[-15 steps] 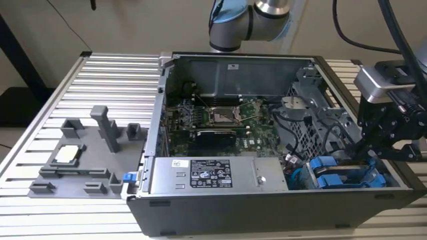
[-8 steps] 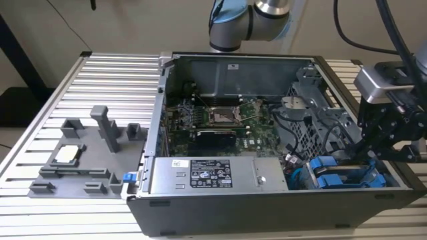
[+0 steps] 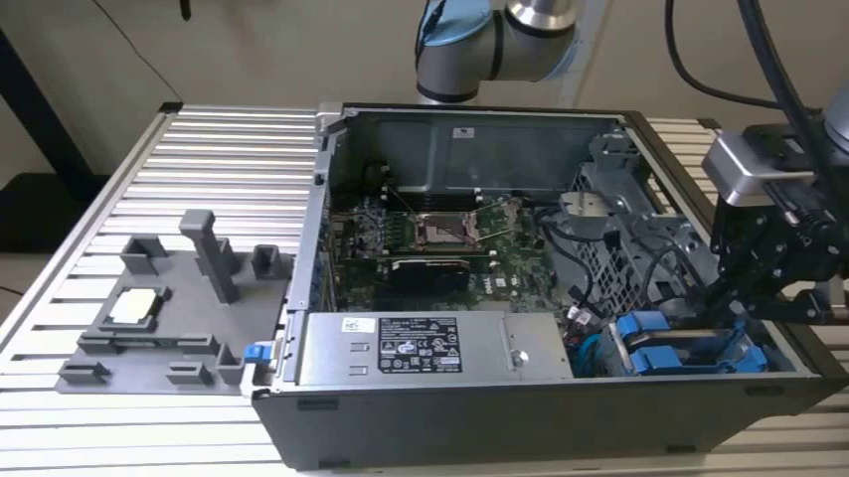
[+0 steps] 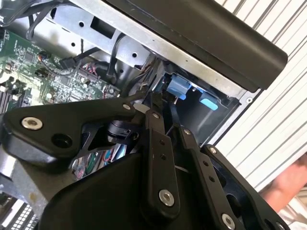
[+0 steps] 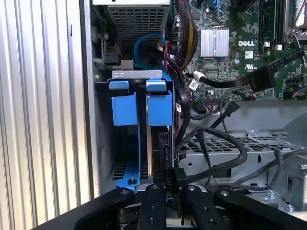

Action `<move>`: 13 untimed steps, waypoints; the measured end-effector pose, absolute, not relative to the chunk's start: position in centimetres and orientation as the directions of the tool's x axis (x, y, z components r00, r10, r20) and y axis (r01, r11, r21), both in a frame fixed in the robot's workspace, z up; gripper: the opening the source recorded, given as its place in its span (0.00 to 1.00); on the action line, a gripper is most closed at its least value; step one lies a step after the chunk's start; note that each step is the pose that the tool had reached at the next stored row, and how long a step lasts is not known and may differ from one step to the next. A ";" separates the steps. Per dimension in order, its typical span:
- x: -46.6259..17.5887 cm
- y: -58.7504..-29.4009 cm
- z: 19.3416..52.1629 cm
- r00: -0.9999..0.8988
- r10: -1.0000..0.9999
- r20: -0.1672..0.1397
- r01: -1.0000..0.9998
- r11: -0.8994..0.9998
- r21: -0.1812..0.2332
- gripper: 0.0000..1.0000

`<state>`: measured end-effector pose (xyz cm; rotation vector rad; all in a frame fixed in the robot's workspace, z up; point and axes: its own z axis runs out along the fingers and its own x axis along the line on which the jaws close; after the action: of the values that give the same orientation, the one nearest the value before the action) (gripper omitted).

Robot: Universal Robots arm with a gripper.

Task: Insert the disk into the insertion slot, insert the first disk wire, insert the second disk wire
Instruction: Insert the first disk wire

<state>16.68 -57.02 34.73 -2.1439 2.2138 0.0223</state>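
The pincer is drawn narrow, its fingers pinching a black wire plug right at the end of the disk — already seated in the insertion slot (grey cage, beside a second blue carrier) — at a corner of the computer case on the slatted worktop.

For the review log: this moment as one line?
disk: in insertion slot | gripper: shut on wire connector at disk's edge
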 end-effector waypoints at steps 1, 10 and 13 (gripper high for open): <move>16.7 -57.0 34.7 -0.034 -0.998 -0.053 -0.999 0.036 -0.031 0.19; 16.7 -57.0 34.5 -0.062 -0.997 -0.053 -0.998 0.063 -0.029 0.19; 16.7 -57.0 34.3 -0.073 -0.996 -0.053 -0.997 0.074 -0.028 0.19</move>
<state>16.68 -57.04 34.26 -2.0989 2.2592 0.0243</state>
